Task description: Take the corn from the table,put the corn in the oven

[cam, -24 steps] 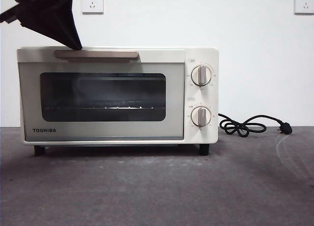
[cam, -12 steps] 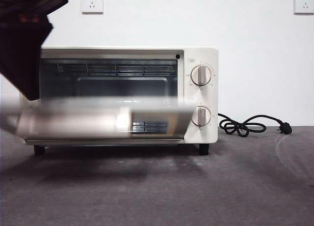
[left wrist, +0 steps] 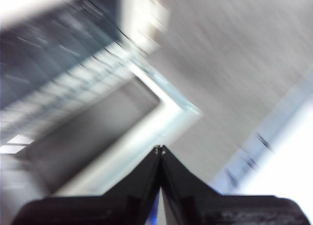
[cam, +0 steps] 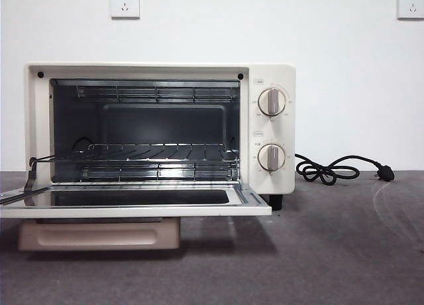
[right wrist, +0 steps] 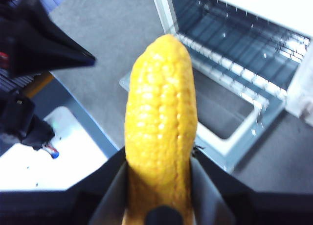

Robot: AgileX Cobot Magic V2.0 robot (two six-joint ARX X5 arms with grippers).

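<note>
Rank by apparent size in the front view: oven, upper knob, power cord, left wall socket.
Largest to smallest:
1. oven
2. power cord
3. left wall socket and upper knob: look about alike, and the socket sits farther back, so I won't rank them.

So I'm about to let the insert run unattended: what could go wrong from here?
1. The glossy yellow corn cob is pinched only near its lower end by the right tool, most of it sticking out; it might pivot or slip.
2. The cream-white oven's glass door lies open flat in front of the wire rack; a low approach could clip it.
3. The shut left tool hangs near the door's corner, possibly in the way.
</note>
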